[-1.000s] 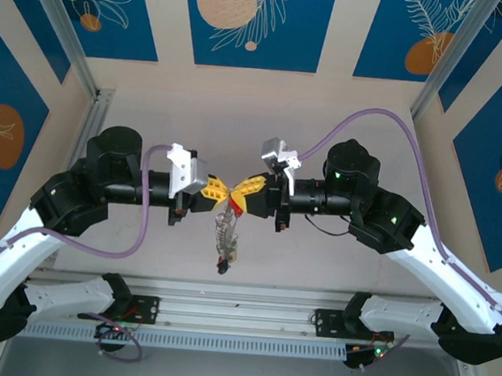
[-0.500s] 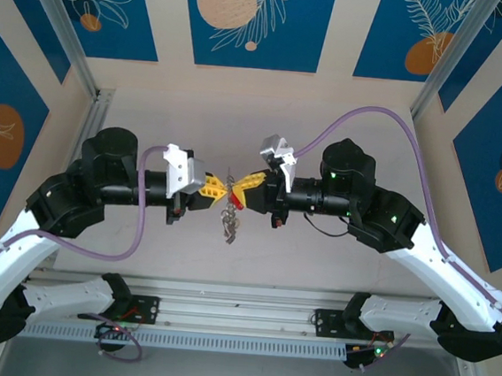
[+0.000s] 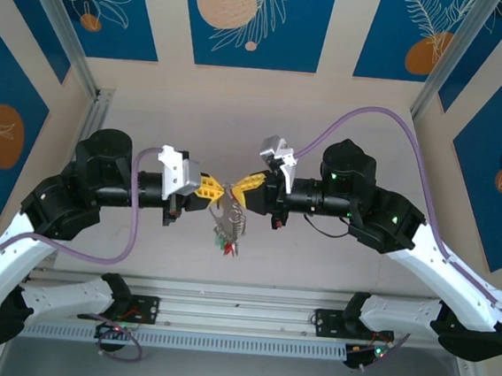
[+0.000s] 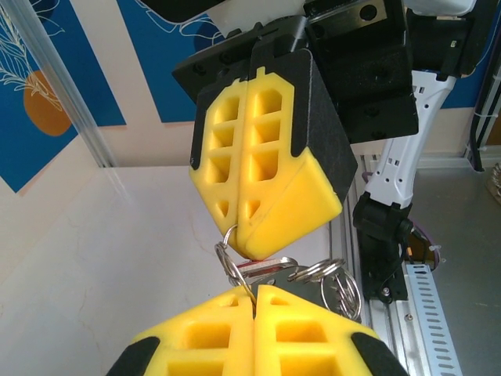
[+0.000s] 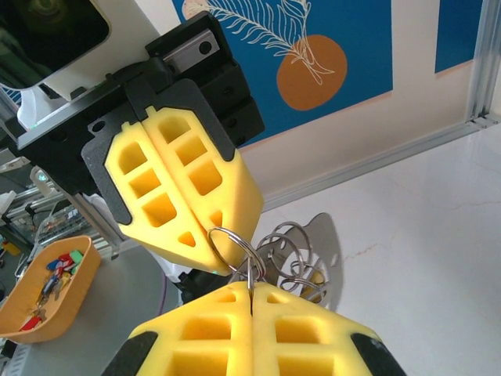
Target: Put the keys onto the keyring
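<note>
Pinching the keyring [image 3: 227, 211], left tool [image 3: 214, 190] and right tool [image 3: 238, 189] both clamped tight, keys [image 3: 227, 237] dangling below

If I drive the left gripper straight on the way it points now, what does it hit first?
The right gripper. It faces the left gripper almost tip to tip, and both are shut on the keyring in the small gap between them. Going straight on would probably press the ring against the right gripper's tips almost at once.

keyring [image 5: 233, 249] is a thin grey wire loop, up in the air, pinched on either side by the left gripper [image 3: 218, 192] and right gripper [image 3: 236, 195]; silvery keys [image 3: 227, 237] dangle under it, red and green heads lowest
</note>
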Controlling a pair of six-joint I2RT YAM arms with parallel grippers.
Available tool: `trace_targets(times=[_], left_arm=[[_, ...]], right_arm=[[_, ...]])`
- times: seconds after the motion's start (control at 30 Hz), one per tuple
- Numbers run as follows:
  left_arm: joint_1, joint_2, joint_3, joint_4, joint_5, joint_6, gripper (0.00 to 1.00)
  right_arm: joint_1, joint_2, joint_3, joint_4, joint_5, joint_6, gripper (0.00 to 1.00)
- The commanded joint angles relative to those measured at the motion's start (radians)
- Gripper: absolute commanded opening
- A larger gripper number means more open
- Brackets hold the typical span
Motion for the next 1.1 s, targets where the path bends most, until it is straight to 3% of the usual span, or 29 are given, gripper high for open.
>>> trace_targets(times=[0.0, 1.07], left_arm=[[-0.011, -0.007, 0.013, 0.021, 0.016, 0.03, 0.0], [-0.013, -0.001, 0.03, -0.006, 0.051, 0.031, 0.0]], right_arm=[[0.007, -0.017, 0.008, 0.027, -0.012, -0.02, 0.0], [0.001, -0.005, 0.006, 0.047, 0.021, -0.008, 0.0]])
